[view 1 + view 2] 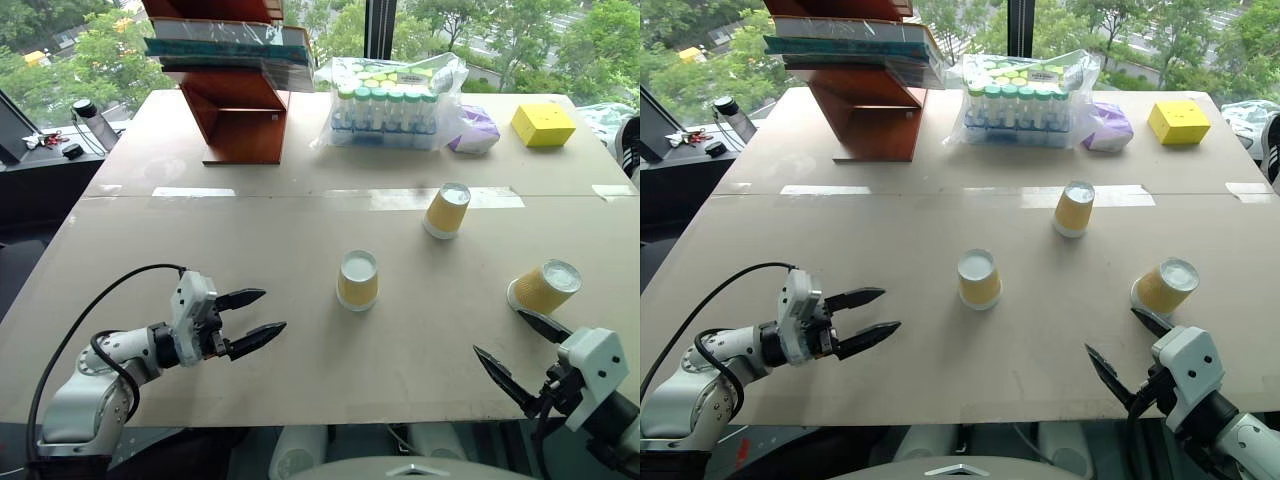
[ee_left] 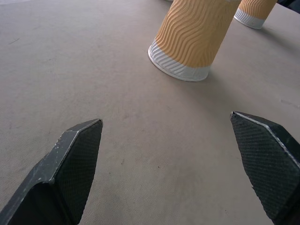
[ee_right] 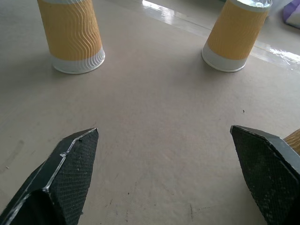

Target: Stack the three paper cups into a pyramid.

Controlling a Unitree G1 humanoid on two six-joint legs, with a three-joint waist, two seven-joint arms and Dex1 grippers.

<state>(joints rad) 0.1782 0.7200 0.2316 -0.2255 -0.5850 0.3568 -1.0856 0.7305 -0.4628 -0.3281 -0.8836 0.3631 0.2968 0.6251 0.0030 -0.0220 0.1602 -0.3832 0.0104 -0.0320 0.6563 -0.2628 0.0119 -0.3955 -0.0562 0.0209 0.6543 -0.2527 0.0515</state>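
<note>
Three mustard-yellow paper cups stand apart and upside down on the table [image 1: 200, 240], white bases up. One cup [image 1: 358, 280] is in the middle, one [image 1: 447, 210] sits farther back, and one [image 1: 543, 287] is at the right. None rests on another. My left gripper [image 1: 268, 312] hovers open to the left of the middle cup [image 2: 190, 37], pointing at it with nothing between its fingers. Low at the front right, my right gripper [image 1: 500, 333] is open and empty. Its outer fingertip lies just in front of the right cup. The other two cups [image 3: 72, 35] [image 3: 234, 37] stand ahead of it.
At the back stand a wooden rack [image 1: 235, 110] holding books, a bag of capped vials [image 1: 385, 105], a purple packet [image 1: 473, 130] and a yellow box [image 1: 543, 123]. A bottle [image 1: 95, 122] sits on a side counter at the left. Tape strips run across the table's seam.
</note>
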